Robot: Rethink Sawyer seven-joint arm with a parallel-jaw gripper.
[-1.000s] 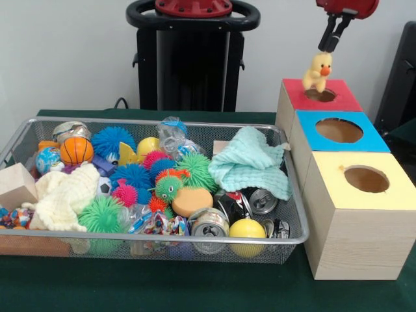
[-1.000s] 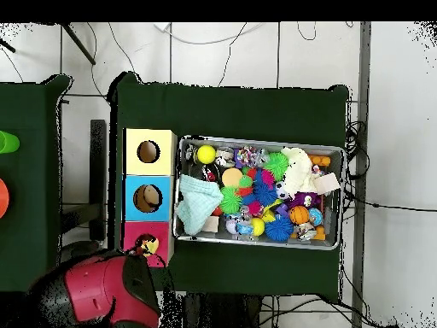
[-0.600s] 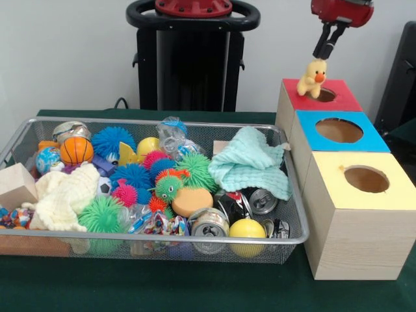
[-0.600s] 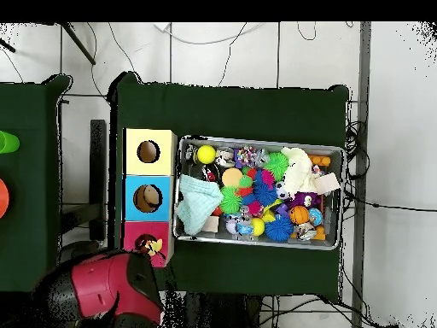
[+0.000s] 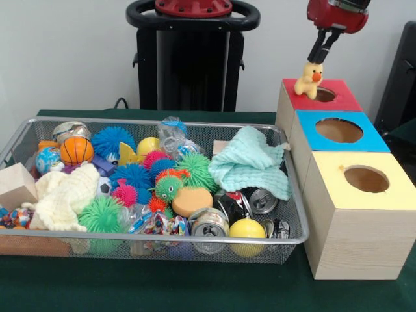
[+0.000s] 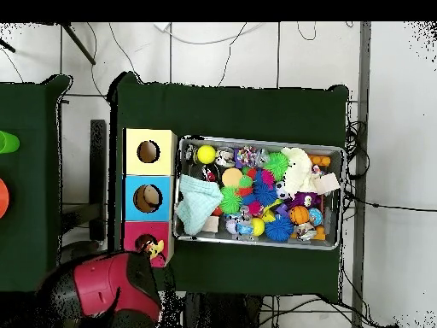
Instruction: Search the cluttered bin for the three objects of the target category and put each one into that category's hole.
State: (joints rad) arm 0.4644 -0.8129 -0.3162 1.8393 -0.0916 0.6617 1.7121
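Note:
A small yellow plush duck (image 5: 309, 79) hangs from my gripper (image 5: 318, 57), which is shut on the top of its head. The duck dangles over the left edge of the red box (image 5: 344, 101), just left of that box's round hole (image 5: 324, 95). In the overhead view the duck (image 6: 155, 249) shows at the red box's (image 6: 136, 231) corner, and the red arm (image 6: 111, 286) hides the gripper. The wire bin (image 5: 195, 239) holds spiky balls, a basketball (image 5: 76, 150), crushed cans (image 5: 209, 224), cloths and other toys.
A blue box (image 5: 367, 142) and a yellow box (image 5: 396, 195), each with a round hole on top, stand in a row in front of the red one. A mint cloth (image 5: 252, 162) lies over the bin's right end, beside the boxes.
The gripper and the duck have drifted left and slightly down, from above the red box's hole to above its left edge. The bin's contents have not moved.

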